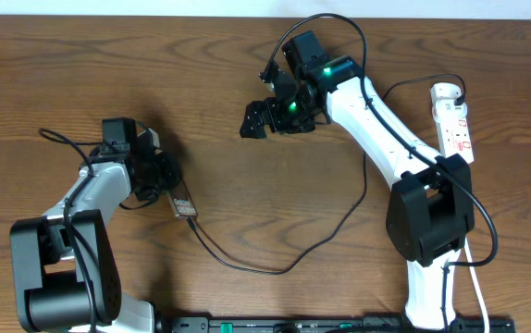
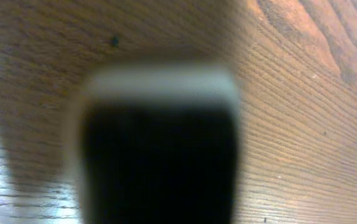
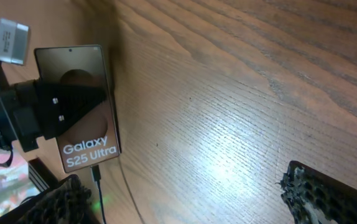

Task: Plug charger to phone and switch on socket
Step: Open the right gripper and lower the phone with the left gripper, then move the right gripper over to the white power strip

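Observation:
The phone (image 1: 182,203) is held over the wooden table at the left, and its "Galaxy" face shows in the right wrist view (image 3: 88,149). My left gripper (image 1: 166,180) is shut on the phone's middle. The lower middle of the left wrist view is filled by the blurred dark phone (image 2: 160,168). The charger cable (image 1: 275,268) runs from the phone's lower end across the table toward the right arm. Its connector tip (image 3: 96,173) sits at the phone's bottom edge. My right gripper (image 1: 264,118) is open and empty above bare table (image 3: 185,193). The white socket strip (image 1: 455,125) lies at the far right.
A black cable meets the top end of the socket strip (image 1: 461,91). The right arm's base (image 1: 427,222) stands just below the strip. The left arm's base (image 1: 57,268) is at the lower left. A black rail (image 1: 339,324) runs along the front edge.

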You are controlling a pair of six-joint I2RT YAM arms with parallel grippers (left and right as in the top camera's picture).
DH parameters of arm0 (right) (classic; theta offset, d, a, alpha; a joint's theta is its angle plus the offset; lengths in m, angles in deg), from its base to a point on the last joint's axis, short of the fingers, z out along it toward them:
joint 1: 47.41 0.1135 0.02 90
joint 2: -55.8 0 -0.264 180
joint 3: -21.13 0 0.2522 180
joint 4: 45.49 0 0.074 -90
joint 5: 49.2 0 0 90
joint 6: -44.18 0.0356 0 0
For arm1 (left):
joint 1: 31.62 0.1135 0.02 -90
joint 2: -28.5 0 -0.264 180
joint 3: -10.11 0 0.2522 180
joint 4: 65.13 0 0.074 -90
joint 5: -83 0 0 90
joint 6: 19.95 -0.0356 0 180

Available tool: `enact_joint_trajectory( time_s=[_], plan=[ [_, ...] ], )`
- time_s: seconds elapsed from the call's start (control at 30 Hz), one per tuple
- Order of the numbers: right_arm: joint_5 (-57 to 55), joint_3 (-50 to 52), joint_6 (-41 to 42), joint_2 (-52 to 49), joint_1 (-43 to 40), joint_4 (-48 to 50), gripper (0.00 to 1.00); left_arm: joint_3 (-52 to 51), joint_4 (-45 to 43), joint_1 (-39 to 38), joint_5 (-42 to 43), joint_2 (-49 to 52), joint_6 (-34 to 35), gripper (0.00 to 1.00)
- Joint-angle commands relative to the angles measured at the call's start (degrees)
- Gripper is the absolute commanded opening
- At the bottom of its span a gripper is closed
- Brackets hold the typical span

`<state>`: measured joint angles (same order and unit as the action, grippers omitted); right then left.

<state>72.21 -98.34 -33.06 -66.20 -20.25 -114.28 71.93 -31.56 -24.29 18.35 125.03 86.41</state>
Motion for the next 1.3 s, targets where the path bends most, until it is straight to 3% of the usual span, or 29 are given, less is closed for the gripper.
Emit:
enact_joint_trajectory(
  time_s=[0.0, 0.2, 0.43, 0.6, 0.8, 1.07, 1.17, 1.27],
  plan=[
    [-0.26, -0.44, -1.11, 0.92, -0.39, -0.09, 0.99, -0.48, -0.63, -0.13, 0.87, -1.03, -1.07, 0.07],
    [-0.26, -0.44, -1.53, 0.92, -0.07, -0.09, 0.99, -0.48, -0.44, -0.13, 1.20, -1.03, -1.07, 0.09],
    [-0.26, -0.44, -1.70, 0.92, -0.07, 0.02, 0.99, -0.48, 0.44, -0.13, 1.18, -1.05, -1.09, 0.36],
    [-0.24, -0.44, -1.70, 0.92, -0.07, -0.07, 0.99, -0.48, 1.46, -0.13, 1.18, -1.05, -1.09, 0.39],
    [-0.22, -0.44, -1.70, 0.92, -0.07, -0.07, 0.99, -0.48, 6.19, -0.13, -0.72, -1.05, -1.05, 0.56],
    [-0.31, -0.46, -1.68, 1.03, -0.24, -0.09, 0.99, -0.46, 9.68, 0.02, -4.02, -1.53, 1.25, 0.60],
    [-7.67, -0.55, -0.52, 3.19, -2.03, -0.57, 0.99, 0.02, 11.23, 0.02, -4.00, -6.60, 1.49, 0.61],
    [-16.63, -2.05, 1.44, 7.91, -6.01, -4.11, 0.99, 1.66, 14.82, 0.02, -3.69, -19.74, 1.51, 0.66]
  ],
)
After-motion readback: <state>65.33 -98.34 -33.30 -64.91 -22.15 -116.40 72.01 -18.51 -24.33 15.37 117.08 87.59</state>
